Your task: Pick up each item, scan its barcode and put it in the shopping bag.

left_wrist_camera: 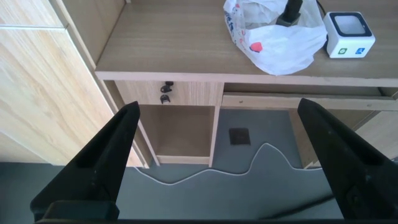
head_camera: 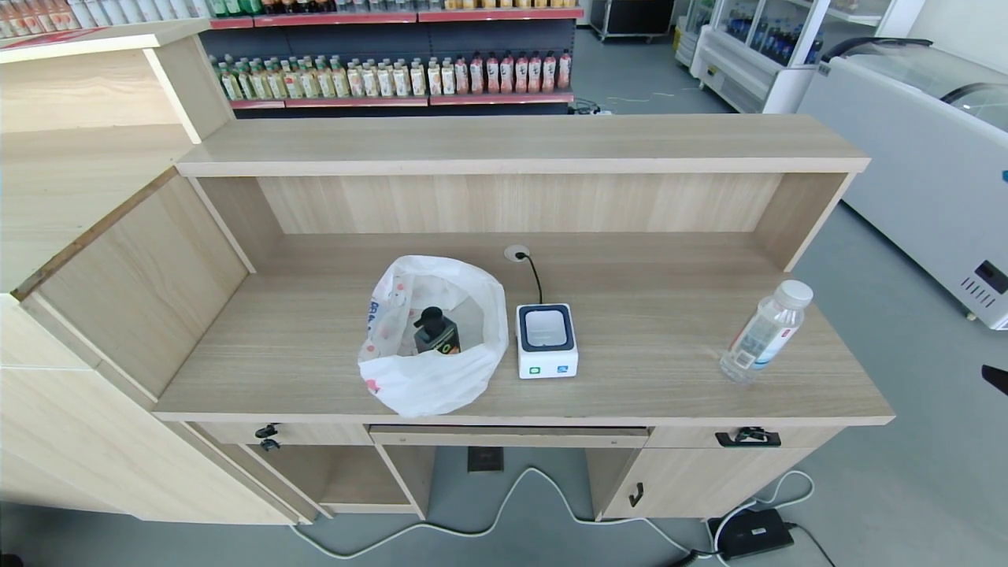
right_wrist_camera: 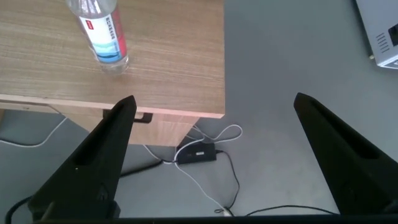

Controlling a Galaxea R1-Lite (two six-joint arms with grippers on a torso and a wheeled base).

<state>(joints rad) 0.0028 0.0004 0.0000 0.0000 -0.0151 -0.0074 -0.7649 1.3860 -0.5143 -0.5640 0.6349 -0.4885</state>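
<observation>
Checkout in progress: a clear plastic water bottle [head_camera: 765,331] stands upright near the right end of the desk [head_camera: 661,260]. It is well apart from the white scanner [head_camera: 546,340] at mid-desk and from the white shopping bag [head_camera: 429,370] just to the scanner's left. A dark pump-top bottle [head_camera: 435,331] already sits inside the open bag, leaving the water bottle as the one item on the desk not yet bagged.

Both arms are out in front of the desk. The left tool [left_wrist_camera: 217,106] is spread wide and holds nothing, facing the desk's left front below the bag. The right tool [right_wrist_camera: 214,98], likewise spread and empty, faces the desk's right corner, with the water bottle near.

The bottle looks light to moderate in weight, with smooth, thin walls that would likely flex under a hard squeeze. Tall and narrow, it could tip at a sideways nudge. The likeliest hold is across the middle of the body, near the label, firm but not crushing, with the label's printed side left free for the scanner. The bag is soft and may sag when loaded.
</observation>
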